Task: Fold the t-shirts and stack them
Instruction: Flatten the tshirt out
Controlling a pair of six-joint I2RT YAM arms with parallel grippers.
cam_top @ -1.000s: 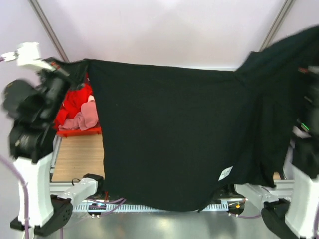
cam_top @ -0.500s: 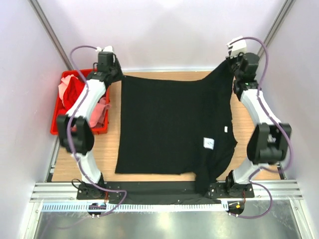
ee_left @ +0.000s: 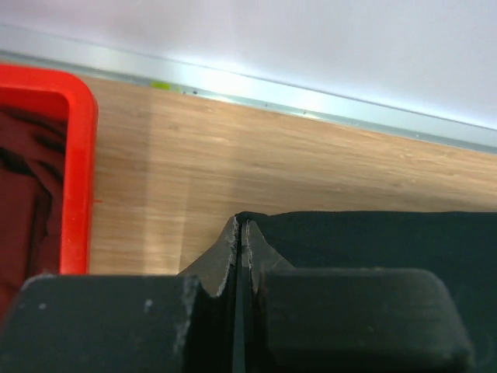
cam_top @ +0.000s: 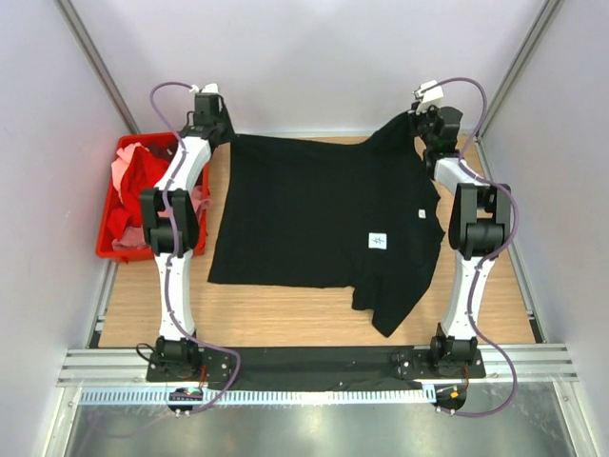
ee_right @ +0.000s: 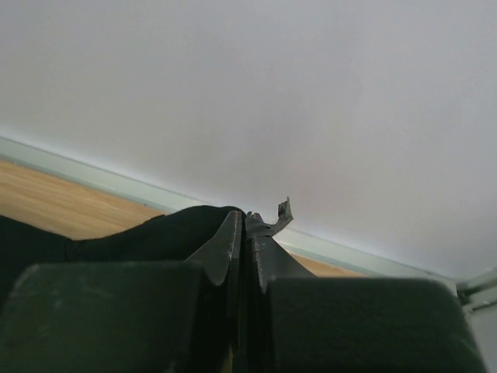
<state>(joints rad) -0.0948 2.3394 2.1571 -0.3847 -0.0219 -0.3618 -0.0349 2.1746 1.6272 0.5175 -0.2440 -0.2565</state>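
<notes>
Black shirt (cam_top: 319, 214): spread on the table (cam_top: 285, 319), pinched at both far corners.

Left gripper (ee_left: 241, 233): jaws closed to a slit on the far-left corner. Cloth shows between the tips and to their right, low over the wood.

Right gripper (ee_right: 247, 225): jaws likewise closed on the far-right corner, which rises off the table in a peak. A small scrap pokes out past the tips; I cannot tell what it is.

From both pairs of jaws the shirt runs back toward the arm bases. The held edge lies left to right along the far rail, and the body extends nearward from it. Neither arm is nearer, since each holds its own corner, stretched far out.

The near-right part is not flat. A flap trails toward the right base, and a white label (cam_top: 378, 241) faces up close by.

The shirt's left edge lies near the crate (cam_top: 133, 255), which holds red and pink shirts (cam_top: 133, 181), and the left arm's links lie over the crate. The right edge lies close to the right arm's links.

Open room is the bare wood along the near side, between shirt and bases.

I judge the next move to be letting go of both corners. The crate rim and the right arm's own elbow are what I must miss.
</notes>
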